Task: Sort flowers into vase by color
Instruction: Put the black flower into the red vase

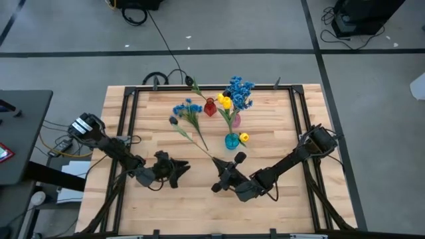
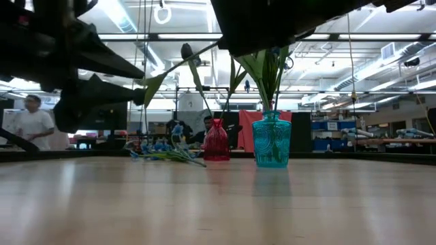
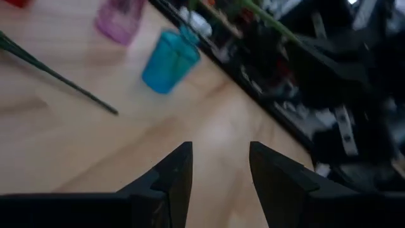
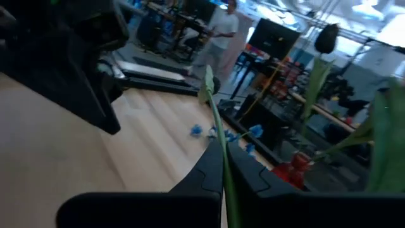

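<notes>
Your right gripper (image 1: pixel 220 171) is clamped on the stem of a dark-bloomed flower (image 1: pixel 173 121), which slants away from it to the left of the vases. Just beyond its fingertips stands the teal vase (image 1: pixel 231 141) with a yellow bud. Your left gripper (image 1: pixel 178 168) moves alongside, jaws apart and empty. Blue sprays (image 1: pixel 188 109) on the table remain unsorted; several stems are already in vases.

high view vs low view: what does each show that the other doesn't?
High view only: the pink glass vase, yellow tulip-like buds, and the right pincer shut on a green flower stem. Low view only: people in the room behind. Both: the teal glass vase and red glass vase.
</notes>
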### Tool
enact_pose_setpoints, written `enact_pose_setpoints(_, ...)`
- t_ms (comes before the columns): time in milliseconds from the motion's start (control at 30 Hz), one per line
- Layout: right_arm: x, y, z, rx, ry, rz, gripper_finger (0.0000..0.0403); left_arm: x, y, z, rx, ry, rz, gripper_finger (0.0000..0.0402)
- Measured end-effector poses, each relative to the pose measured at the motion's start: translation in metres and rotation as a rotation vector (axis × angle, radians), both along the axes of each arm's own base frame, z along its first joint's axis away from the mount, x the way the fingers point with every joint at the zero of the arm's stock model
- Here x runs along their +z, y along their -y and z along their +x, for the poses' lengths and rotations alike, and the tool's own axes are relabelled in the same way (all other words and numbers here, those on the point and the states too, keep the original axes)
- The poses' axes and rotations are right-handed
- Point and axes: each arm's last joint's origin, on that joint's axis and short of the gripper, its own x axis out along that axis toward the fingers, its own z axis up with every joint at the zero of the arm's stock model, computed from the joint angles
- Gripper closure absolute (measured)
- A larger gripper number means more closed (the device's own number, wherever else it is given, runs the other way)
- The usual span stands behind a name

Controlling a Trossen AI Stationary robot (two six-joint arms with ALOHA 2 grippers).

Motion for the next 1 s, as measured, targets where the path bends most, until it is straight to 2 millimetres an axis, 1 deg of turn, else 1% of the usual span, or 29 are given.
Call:
enact_pose_setpoints(133,0.006,0.0,0.0,-0.049,0.021,-0.025,0.0388,0.001,-0.008,0.006,0.083,0.034,-0.004,0.0239)
enact_pose_setpoints(267,0.012,-0.002,-0.002,-0.086,0.044,-0.035,0.0388,0.003,-0.018,0.012,0.126,0.051,0.004,0.0239)
enact_pose_setpoints(567,0.018,-0.013,-0.008,-0.096,0.048,-0.054,0.0388,0.023,-0.037,0.023,0.206,0.19,0.023,0.0239)
enact_pose_setpoints(667,0.02,-0.013,-0.008,-0.086,0.04,-0.068,0.0387,0.029,-0.043,0.025,0.213,0.239,0.004,0.0239)
enact_pose_setpoints(767,0.022,-0.014,-0.008,-0.06,0.041,-0.074,0.0387,0.034,-0.047,0.027,0.178,0.298,-0.027,0.0239)
enact_pose_setpoints(900,0.023,-0.014,-0.006,-0.001,0.052,-0.069,0.0387,0.04,-0.05,0.028,0.153,0.353,-0.052,0.0239)
enact_pose_setpoints(1000,0.023,-0.013,-0.005,0.004,0.056,-0.067,0.0387,0.044,-0.05,0.03,0.141,0.383,-0.061,0.0239)
